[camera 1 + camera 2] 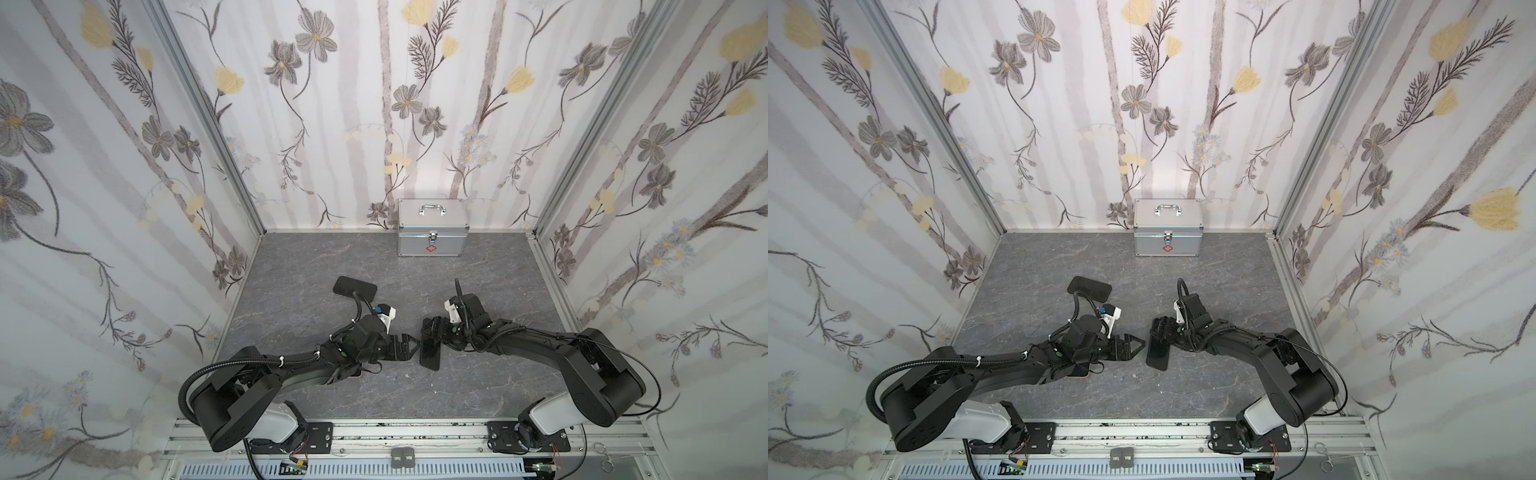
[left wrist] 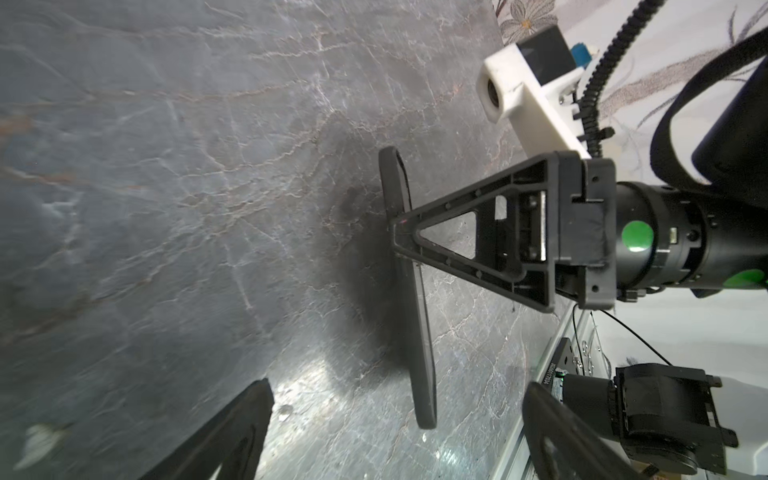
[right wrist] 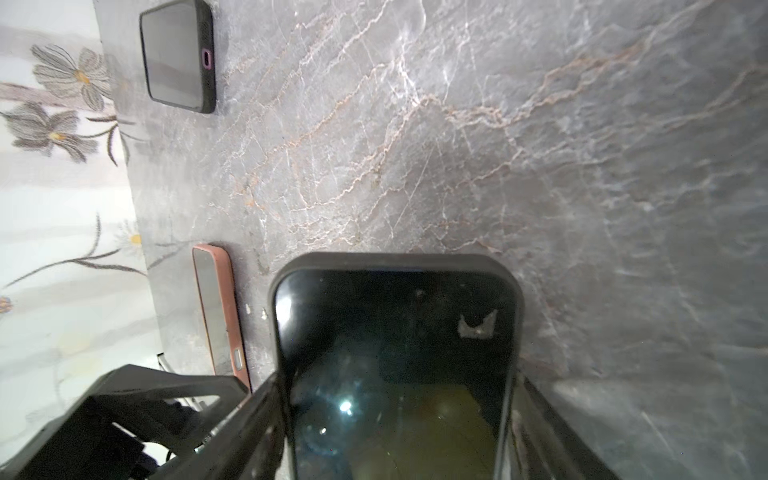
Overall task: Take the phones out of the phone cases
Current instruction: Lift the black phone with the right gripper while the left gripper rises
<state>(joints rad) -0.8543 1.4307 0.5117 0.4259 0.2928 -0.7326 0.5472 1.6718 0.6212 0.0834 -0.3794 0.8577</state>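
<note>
A phone [image 3: 395, 353] with a dark screen sits in a black phone case [image 3: 390, 262]. My right gripper [image 3: 395, 436] is shut on it, one finger on each long side of the case. In both top views the cased phone [image 1: 430, 351] [image 1: 1158, 353] hangs from my right gripper [image 1: 430, 334] near the middle of the table. My left gripper [image 1: 415, 347] [image 1: 1139, 347] stands open just to its left, apart from it. The left wrist view shows the phone [image 2: 415, 316] edge-on, its free end near the gap between my left fingers [image 2: 237, 432].
A second black-cased phone [image 1: 354, 288] [image 3: 178, 54] lies farther back on the left. A pink-cased phone [image 3: 216, 311] lies by the left arm. A silver box [image 1: 432, 232] with a red cross stands at the back wall. Floral walls close in three sides.
</note>
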